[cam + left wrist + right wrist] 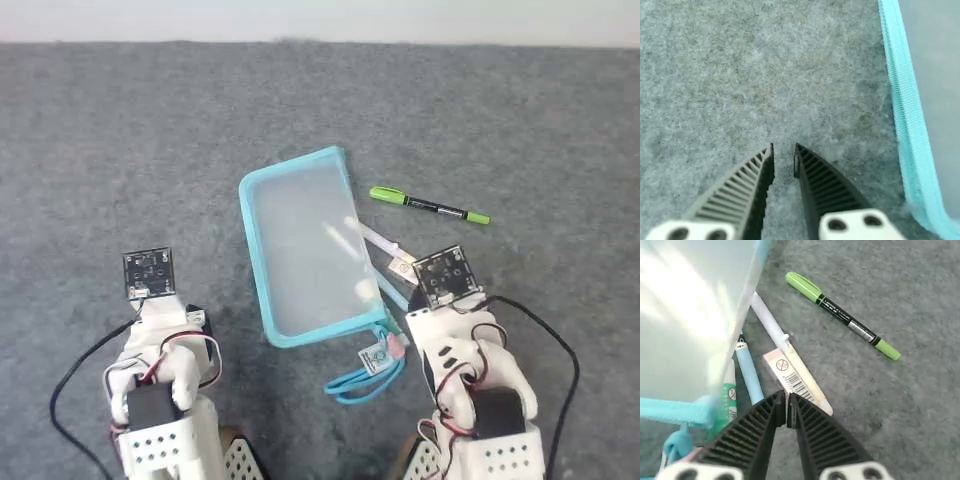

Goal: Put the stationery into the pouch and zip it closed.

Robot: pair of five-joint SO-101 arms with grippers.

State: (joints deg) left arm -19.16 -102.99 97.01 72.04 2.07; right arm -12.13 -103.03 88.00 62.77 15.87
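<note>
A grey carpeted bench [120, 130] takes up the whole scene. Two white arms stand side by side at its near edge, the left arm [160, 390] well clear of the stationery and the right arm [480, 390] close beside it.

The pouch [305, 250] lies flat in the middle of the bench, between the two arms and a little beyond them. It is a frosted, see-through rectangle with a teal border, turned at a slight angle. I cannot tell whether its zip is open or closed. A teal strap [360, 385] trails from its near corner in a loop toward the right arm, with small tags where it joins.

A marker [430, 207], bright green at both ends and black in the middle, lies by itself on the carpet just beyond the pouch's right edge, apart from everything else.

A white pen [771, 320] lies slantwise against the pouch's right edge. One end runs under or into the pouch, I cannot tell which. A blue pen [749, 377] lies beside it, closer to the pouch.

A small white label [789, 375] with a barcode sits on the white pen.

The left hand [783, 150] hangs over bare carpet just left of the pouch's teal border, with only a narrow gap between its fingers and nothing held. The right hand [786, 397] is over the labelled part of the white pen, its fingers closed together and gripping nothing.
</note>
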